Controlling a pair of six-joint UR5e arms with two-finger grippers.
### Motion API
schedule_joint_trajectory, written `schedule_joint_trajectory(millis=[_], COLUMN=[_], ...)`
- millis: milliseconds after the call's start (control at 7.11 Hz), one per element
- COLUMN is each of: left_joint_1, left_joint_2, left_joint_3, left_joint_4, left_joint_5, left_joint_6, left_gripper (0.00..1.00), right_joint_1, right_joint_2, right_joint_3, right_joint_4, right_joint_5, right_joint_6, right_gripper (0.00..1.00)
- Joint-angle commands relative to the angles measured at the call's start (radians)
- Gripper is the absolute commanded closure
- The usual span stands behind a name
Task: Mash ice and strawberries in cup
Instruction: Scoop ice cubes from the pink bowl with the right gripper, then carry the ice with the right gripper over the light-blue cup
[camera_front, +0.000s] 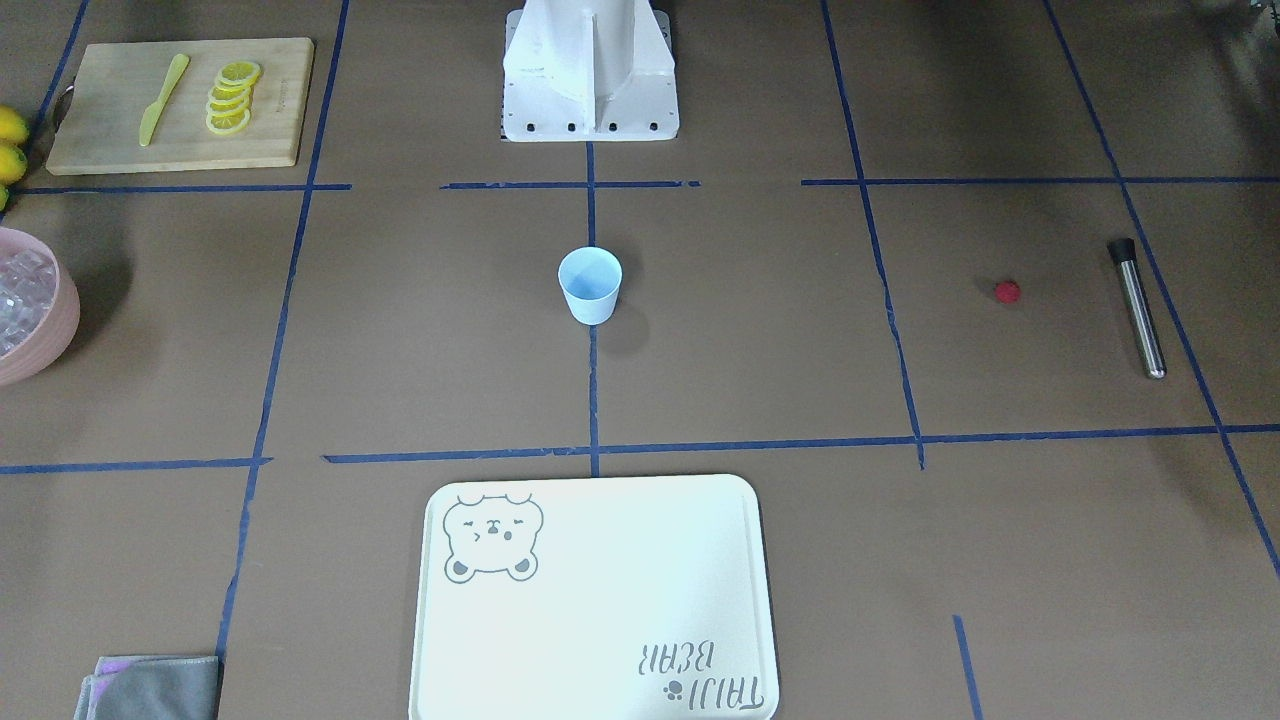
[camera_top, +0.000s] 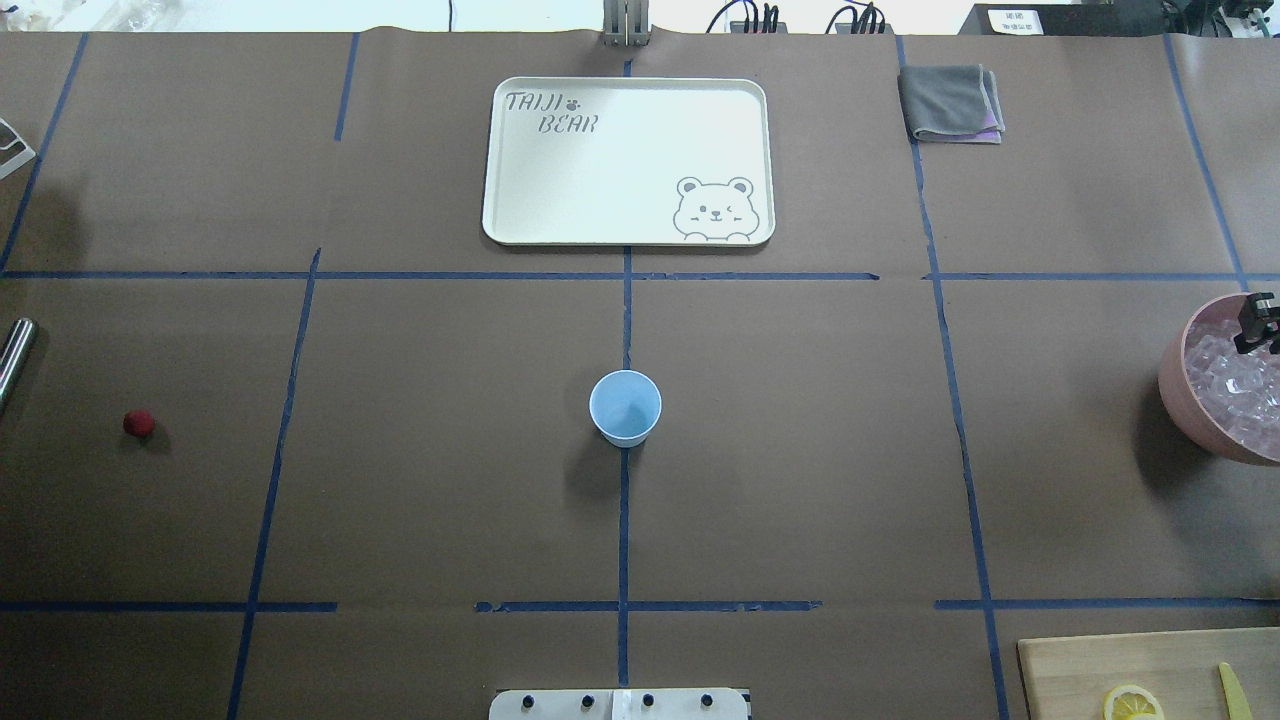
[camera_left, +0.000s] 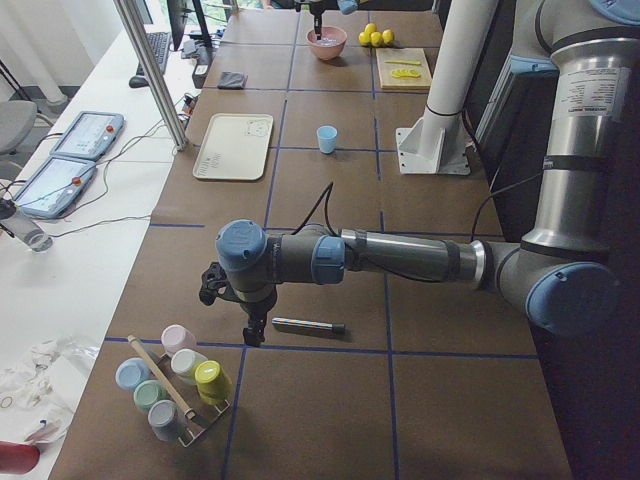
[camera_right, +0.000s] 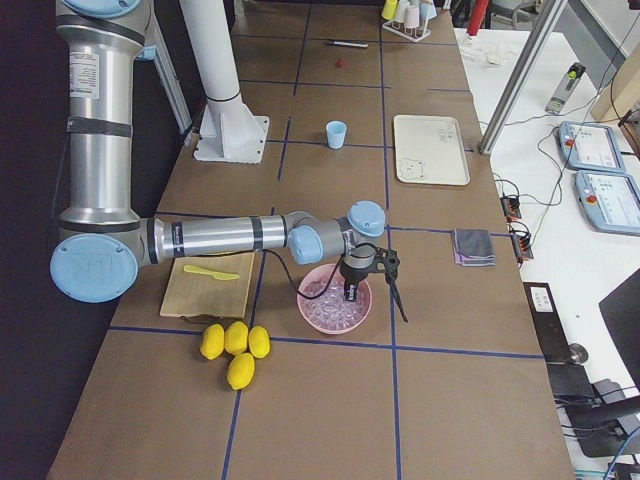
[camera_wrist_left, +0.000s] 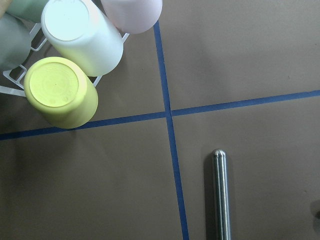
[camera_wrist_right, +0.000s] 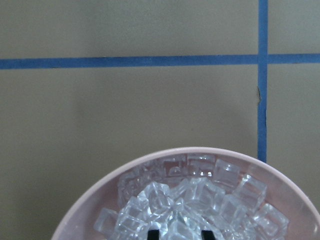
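Right arm stretched low; right gripper (camera_wrist_right: 179, 234) points down over ice (camera_wrist_right: 200, 200) in pink bowl (camera_top: 1180, 405), far right of cup (camera_top: 625, 406), fingers parted. Left gripper (camera_left: 240, 318) hangs beside steel rod (camera_left: 308, 325), opening unclear. Strawberry (camera_top: 139, 423) far left of cup.

Cup (camera_top: 625, 407) is set at table centre. Tray (camera_top: 628, 160) is placed beyond it, away from the robot base. Strawberry (camera_top: 139, 423) is found well to the robot's left, with muddler (camera_front: 1138, 307) farther left. Ice (camera_top: 1235, 380) is held in bowl (camera_top: 1175, 400) at far right. Cutting board (camera_front: 100, 90), with lemon slices (camera_front: 232, 97) on it, is laid nearer the base.
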Motion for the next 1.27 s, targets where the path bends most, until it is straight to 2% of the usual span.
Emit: schedule_joint_trajectory(millis=[0, 281, 562, 984, 1124], left_joint_1=[0.000, 0.000, 0.002, 0.002, 0.002], left_joint_2=[0.000, 0.000, 0.000, 0.000, 0.000], left_joint_3=[-0.002, -0.005, -0.014, -0.014, -0.014], left_joint_4=[0.000, 0.002, 0.000, 0.000, 0.000], left_joint_5=[0.000, -0.002, -0.003, -0.008, -0.006], left_joint_6=[-0.001, -0.001, -0.037, -0.039, -0.039], left_gripper=[0.00, 0.00, 0.00, 0.00, 0.00], right_joint_1=[0.067, 0.072, 0.022, -0.240, -0.338], right_joint_2=[0.002, 0.016, 0.135, 0.365, 0.440], right_joint_3=[0.085, 0.205, 0.212, 0.208, 0.207], right_joint_4=[-0.008, -0.010, -0.011, -0.013, -0.022], right_joint_5=[0.002, 0.008, 0.023, -0.008, -0.077], right_joint_6=[-0.002, 0.009, 0.114, 0.506, 0.617], right_gripper=[0.97, 0.97, 0.99, 0.99, 0.99])
